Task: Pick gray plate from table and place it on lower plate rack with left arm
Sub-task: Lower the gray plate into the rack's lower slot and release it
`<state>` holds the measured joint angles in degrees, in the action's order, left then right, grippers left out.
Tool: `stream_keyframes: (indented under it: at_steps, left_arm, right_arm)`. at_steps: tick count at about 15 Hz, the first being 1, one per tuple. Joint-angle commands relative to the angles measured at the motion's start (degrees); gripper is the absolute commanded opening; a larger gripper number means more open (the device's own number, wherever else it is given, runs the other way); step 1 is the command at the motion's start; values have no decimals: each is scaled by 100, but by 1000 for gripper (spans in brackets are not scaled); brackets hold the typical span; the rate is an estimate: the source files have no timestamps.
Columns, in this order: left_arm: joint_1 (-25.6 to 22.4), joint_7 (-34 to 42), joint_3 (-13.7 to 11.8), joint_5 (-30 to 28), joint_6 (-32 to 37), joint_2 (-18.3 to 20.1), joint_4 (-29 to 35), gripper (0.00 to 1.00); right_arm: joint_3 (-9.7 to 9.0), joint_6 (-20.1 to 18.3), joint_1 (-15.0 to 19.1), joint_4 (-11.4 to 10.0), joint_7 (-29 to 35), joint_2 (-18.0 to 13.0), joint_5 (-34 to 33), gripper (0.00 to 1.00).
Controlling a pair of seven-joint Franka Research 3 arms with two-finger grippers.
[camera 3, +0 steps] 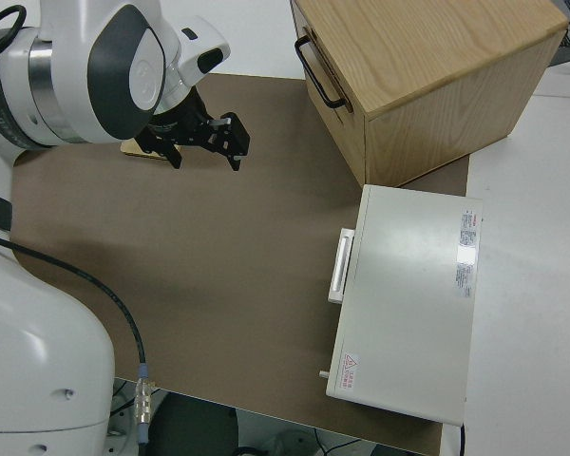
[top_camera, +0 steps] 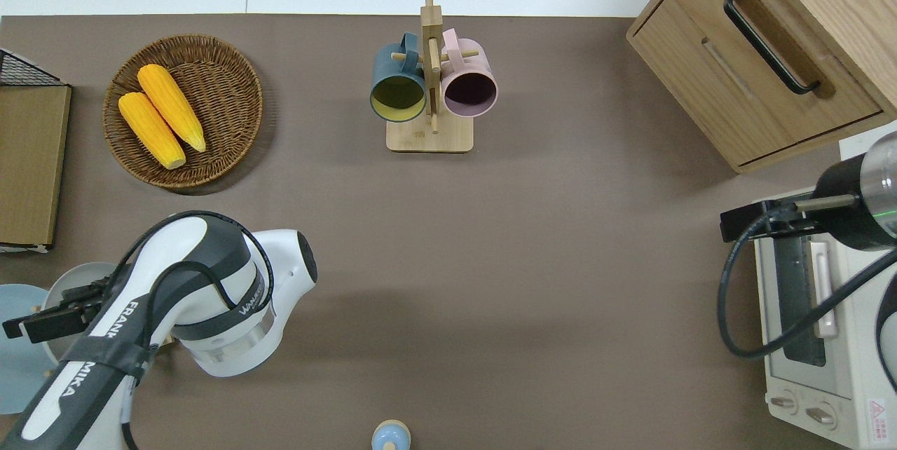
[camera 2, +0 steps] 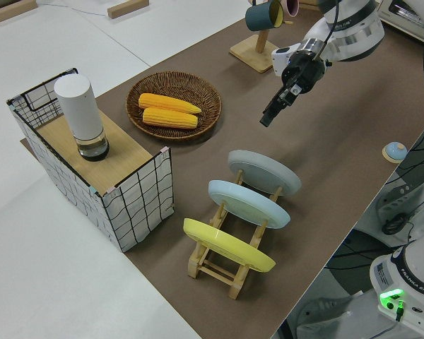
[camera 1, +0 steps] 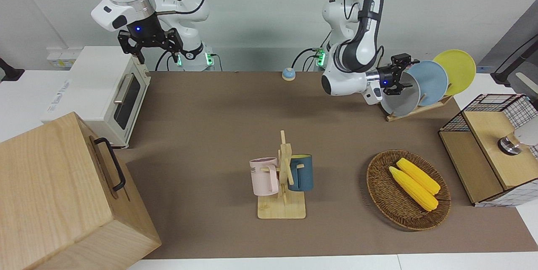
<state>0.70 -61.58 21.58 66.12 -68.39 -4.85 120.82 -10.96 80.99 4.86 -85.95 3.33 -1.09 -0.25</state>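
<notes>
The gray plate (camera 1: pixel 401 102) stands tilted in the lower plate rack (camera 1: pixel 416 111), in the slot nearest the table's middle; it also shows in the left side view (camera 2: pixel 265 173) and partly in the overhead view (top_camera: pixel 78 276). My left gripper (camera 1: pixel 402 75) is open and empty, up in the air over the rack's plates (top_camera: pixel 10 327) and apart from the gray plate (camera 2: pixel 266 120). The right arm is parked, its gripper (camera 1: pixel 150 48) open.
A sky-blue plate (camera 1: pixel 433 81) and a yellow plate (camera 1: pixel 458 70) fill the rack's other slots. A wicker basket with corn (camera 1: pixel 407 190), a mug tree with two mugs (camera 1: pixel 282 179), a wire-sided box (camera 1: pixel 491 148), a toaster oven (camera 1: pixel 105 93) and a wooden cabinet (camera 1: pixel 63 194) stand on the table (camera 1: pixel 210 114).
</notes>
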Motion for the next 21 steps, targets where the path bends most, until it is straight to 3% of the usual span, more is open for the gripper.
stream_keyframes:
  at_steps: [1,2,4,12,13,16,21]
  left_arm:
    - [53,1591,74,-949,264,-7,-1688,989]
    - [35,2110,66,-1370,291,2,-2276,989]
    - [-9,2596,-4,-2021,300,37,-2816,989]
    - [-17,3897,-22,-3964,133,46,-3827,989]
    - [-209,4134,-40,-4637,133,81,-4020,989]
    - [-825,4793,-31,-5792,124,177,-4154,989]
    - [-1125,6963,-40,-5962,2,248,-4224,987]
  right_arm:
    - [-29,-83,41,35,1,-14,43,987]
    - [-29,-83,41,35,1,-14,43,990]
    - [-38,-83,41,35,-8,-14,43,990]
    - [-29,-83,41,35,-8,-14,43,987]
    - [-29,-83,41,35,1,-14,43,990]
    - [-38,-83,41,35,1,-14,43,990]
    - [-29,-83,41,35,1,-14,43,990]
